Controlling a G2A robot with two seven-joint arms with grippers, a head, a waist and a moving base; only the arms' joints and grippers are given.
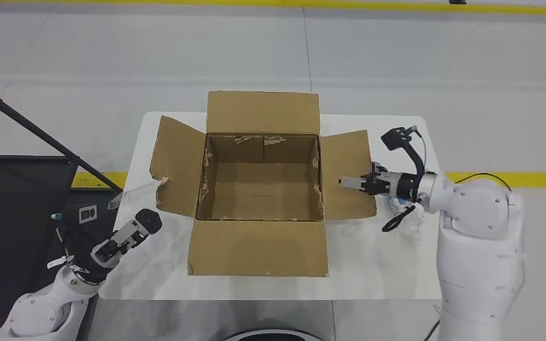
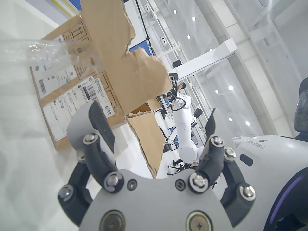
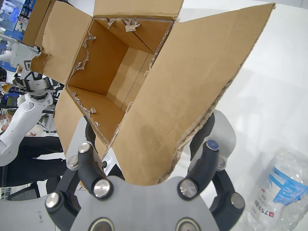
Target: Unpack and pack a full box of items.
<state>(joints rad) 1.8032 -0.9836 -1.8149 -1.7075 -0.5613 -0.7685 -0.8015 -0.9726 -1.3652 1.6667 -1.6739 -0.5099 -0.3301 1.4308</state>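
An open cardboard box (image 1: 263, 192) stands mid-table with all four flaps spread, and its inside is bare. My right gripper (image 1: 345, 182) is at the box's right flap (image 3: 192, 73). Its jaws are spread wide, and that flap lies between them. A crumpled clear bottle (image 3: 276, 188) with a blue label lies on the table beside this arm. My left gripper (image 2: 156, 123) is open and holds nothing. It sits low off the box's near left corner (image 1: 136, 228), facing the labelled side wall (image 2: 67, 82).
The white table (image 1: 145, 273) has bare surface in front of the box and along its left side. A clear plastic piece (image 2: 36, 49) lies close to the left gripper. A black stand (image 1: 34, 187) sits beyond the table's left edge.
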